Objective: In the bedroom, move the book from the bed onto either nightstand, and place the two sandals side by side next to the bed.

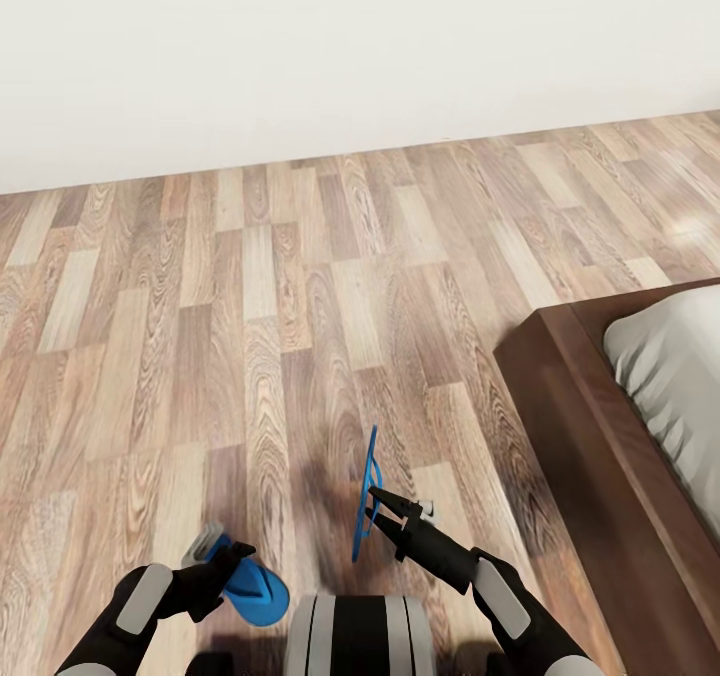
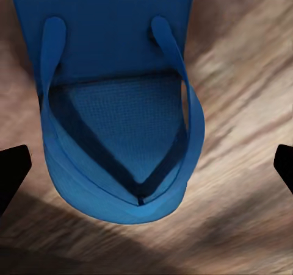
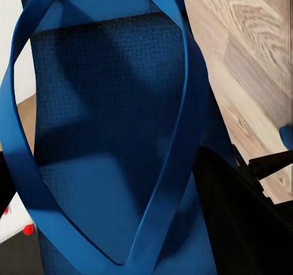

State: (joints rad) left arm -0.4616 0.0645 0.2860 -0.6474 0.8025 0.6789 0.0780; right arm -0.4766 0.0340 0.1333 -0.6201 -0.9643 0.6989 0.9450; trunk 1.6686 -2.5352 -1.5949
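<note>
Bright-blue flip-flop sandal (image 1: 367, 496) held on edge, upright, clenched in right tool (image 1: 385, 512), second blue sandal (image 1: 255, 591) flat under left tool (image 1: 215, 556), grip unclear, bed (image 1: 600, 436) right, wood floor (image 1: 250, 306).

Both arms are showing glossy black shells with rounded, pale grey panels set into the forearms, visible at the bottom of the head view. The left gripper (image 1: 215, 554) is ending in a black wrist with black finger tips and a light grey, ridged fitting. The right gripper (image 1: 385, 506) is tapering into slim black fingers with small grey fittings and a faint pinkish mark. Between the arms, the trunk (image 1: 360, 636) is appearing as a light grey rounded block crossed by dark vertical stripes.
</note>
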